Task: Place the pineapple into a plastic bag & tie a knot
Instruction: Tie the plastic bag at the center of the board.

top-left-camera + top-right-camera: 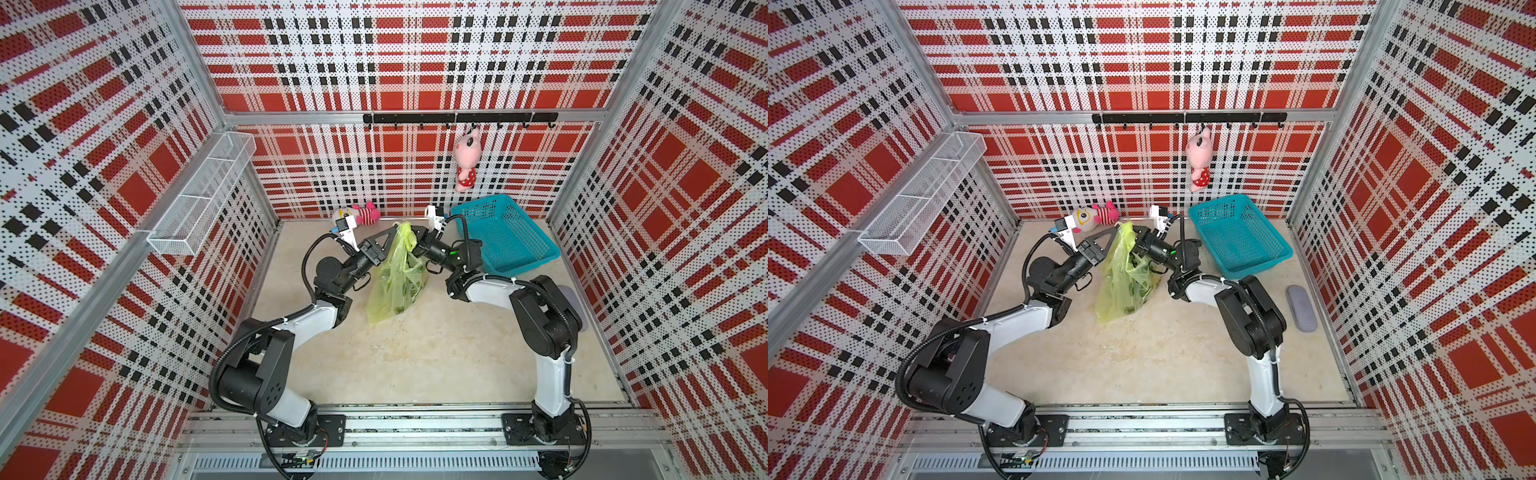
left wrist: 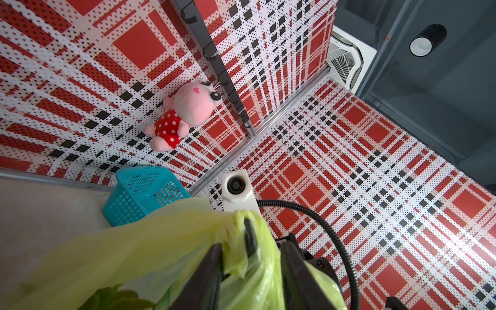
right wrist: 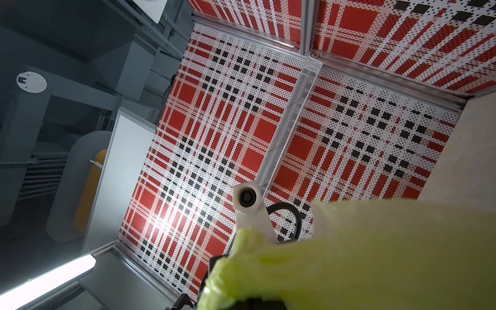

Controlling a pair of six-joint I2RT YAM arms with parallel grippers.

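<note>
Plastic bag (image 1: 395, 286) | gathered top pinched by fully closed right gripper (image 1: 413, 241) | straddled by left gripper (image 2: 251, 244), jaws partly apart

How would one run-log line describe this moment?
plastic bag: held up by top | right gripper: shut on bag | left gripper: jaws apart around bag top
</note>
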